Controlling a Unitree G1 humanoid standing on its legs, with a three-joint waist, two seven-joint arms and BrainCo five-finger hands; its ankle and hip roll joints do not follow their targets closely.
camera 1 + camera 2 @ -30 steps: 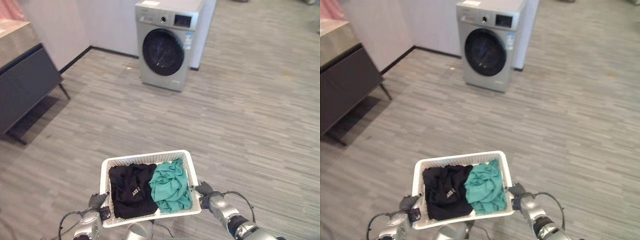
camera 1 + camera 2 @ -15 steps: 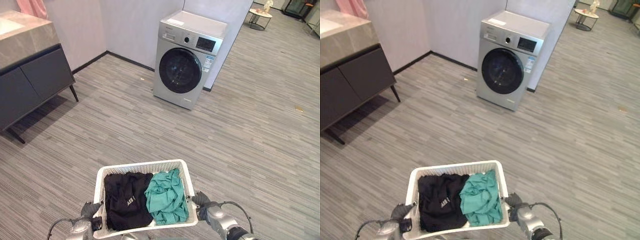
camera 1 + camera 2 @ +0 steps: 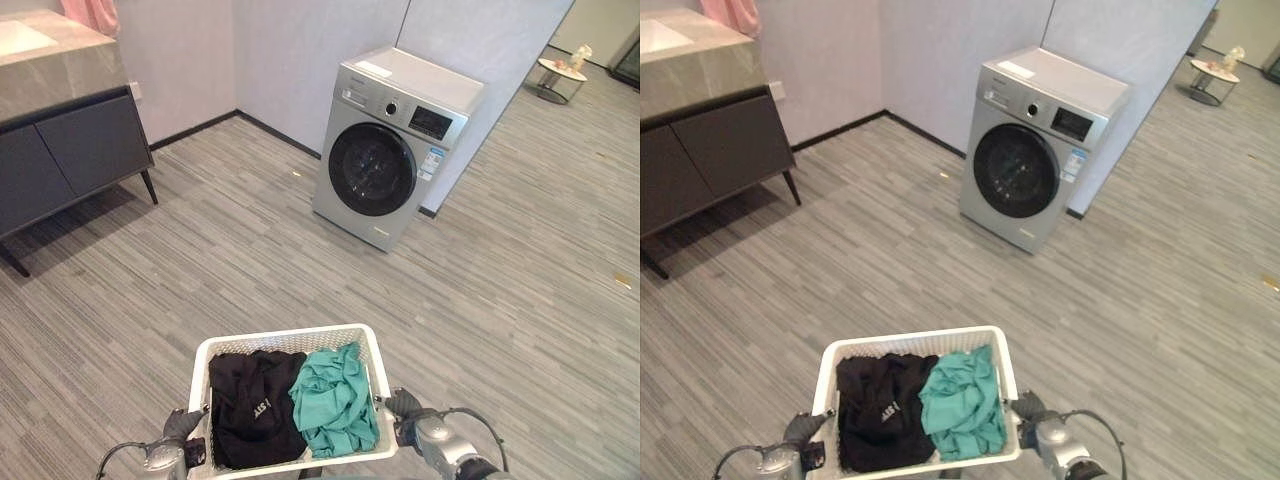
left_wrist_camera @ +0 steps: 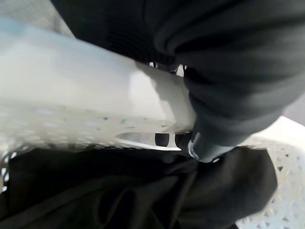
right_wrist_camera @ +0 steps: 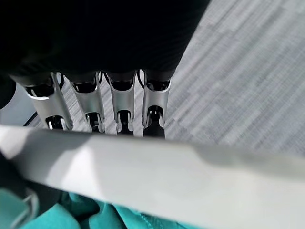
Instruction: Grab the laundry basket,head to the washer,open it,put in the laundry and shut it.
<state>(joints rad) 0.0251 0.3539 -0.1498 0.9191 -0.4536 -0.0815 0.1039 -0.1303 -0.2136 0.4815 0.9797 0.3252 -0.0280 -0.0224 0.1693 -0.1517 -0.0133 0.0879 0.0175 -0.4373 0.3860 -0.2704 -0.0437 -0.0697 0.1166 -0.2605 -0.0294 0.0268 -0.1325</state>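
White plastic laundry basket (image 3: 292,345), well short of the washer (image 3: 395,145), black and teal clothes inside. Left hand (image 3: 184,425), right hand (image 3: 405,406): fingers hooked under rim. Carry level, approach squarely.

Bare floor (image 3: 250,270) lies open up to the washer (image 3: 395,145).

Camera view raised and swung slightly left.
Small round side table (image 3: 560,78) now visible at far right; more wall above washer shown.
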